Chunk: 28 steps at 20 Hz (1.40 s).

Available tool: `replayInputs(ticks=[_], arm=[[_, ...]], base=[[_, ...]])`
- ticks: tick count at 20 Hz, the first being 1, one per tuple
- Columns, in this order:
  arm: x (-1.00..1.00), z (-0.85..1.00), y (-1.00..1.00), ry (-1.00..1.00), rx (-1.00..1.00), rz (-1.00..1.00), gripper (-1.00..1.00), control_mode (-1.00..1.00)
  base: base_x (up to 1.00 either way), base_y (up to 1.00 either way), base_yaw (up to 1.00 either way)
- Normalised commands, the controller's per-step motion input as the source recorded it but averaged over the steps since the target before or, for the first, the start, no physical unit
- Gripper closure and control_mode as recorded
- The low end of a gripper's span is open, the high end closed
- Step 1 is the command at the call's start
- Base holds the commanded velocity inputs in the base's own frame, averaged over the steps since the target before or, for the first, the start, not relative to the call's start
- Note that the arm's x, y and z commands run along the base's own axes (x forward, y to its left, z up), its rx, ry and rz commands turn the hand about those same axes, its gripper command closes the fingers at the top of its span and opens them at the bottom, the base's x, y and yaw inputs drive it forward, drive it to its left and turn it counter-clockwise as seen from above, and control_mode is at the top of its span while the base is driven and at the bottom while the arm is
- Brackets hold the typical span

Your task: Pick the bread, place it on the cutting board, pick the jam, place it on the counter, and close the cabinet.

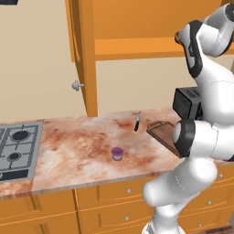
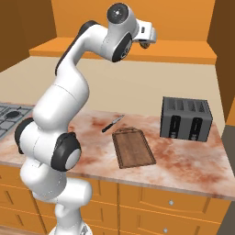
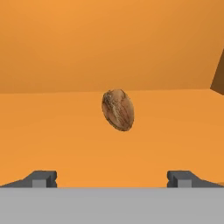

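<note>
The bread (image 3: 118, 109), a mottled brown oval lump, rests on the orange shelf inside the cabinet (image 1: 137, 45), straight ahead of my gripper (image 3: 112, 177). The gripper is open, fingertips (image 3: 41, 178) wide apart, nothing between them, still short of the bread. The arm reaches up to the shelf, with the hand (image 2: 148, 36) at its front edge. The cabinet door (image 1: 84, 55) stands open, its silver knob (image 1: 77, 85) facing left. The purple jam (image 1: 117, 153) stands on the marbled counter (image 1: 82, 146). The dark cutting board (image 2: 133, 148) lies bare on the counter.
A black toaster (image 2: 186, 118) stands right of the board. A knife (image 2: 112, 123) lies behind the board's left corner. The grey gas hob (image 1: 16, 148) is at the counter's left end. Orange drawers (image 2: 174, 199) run below.
</note>
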Motion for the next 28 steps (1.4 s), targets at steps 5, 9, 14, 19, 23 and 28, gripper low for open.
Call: replayInputs(ticks=[5, 9, 14, 19, 23, 28], arm=[[0.21, 0.00, -0.14, 0.00, 0.00, 0.00, -1.00, -1.00], [0.16, 0.00, -0.11, 0.00, 0.00, 0.00, -1.00, -1.00], [0.27, -0.01, 0.00, 0.00, 0.00, 0.00, -1.00, -1.00], [0.33, 0.00, -0.04, 0.00, 0.00, 0.00, -1.00, -1.00], [0.23, 0.00, -0.14, 0.00, 0.00, 0.00, -1.00, -1.00], [0.20, -0.02, -0.07, 0.00, 0.00, 0.00, -1.00, -1.00]], base=[[0.00, 0.00, 0.00], [0.00, 0.00, 0.00], [0.00, 0.00, 0.00], [0.00, 0.00, 0.00], [0.00, 0.00, 0.00], [0.00, 0.00, 0.00]])
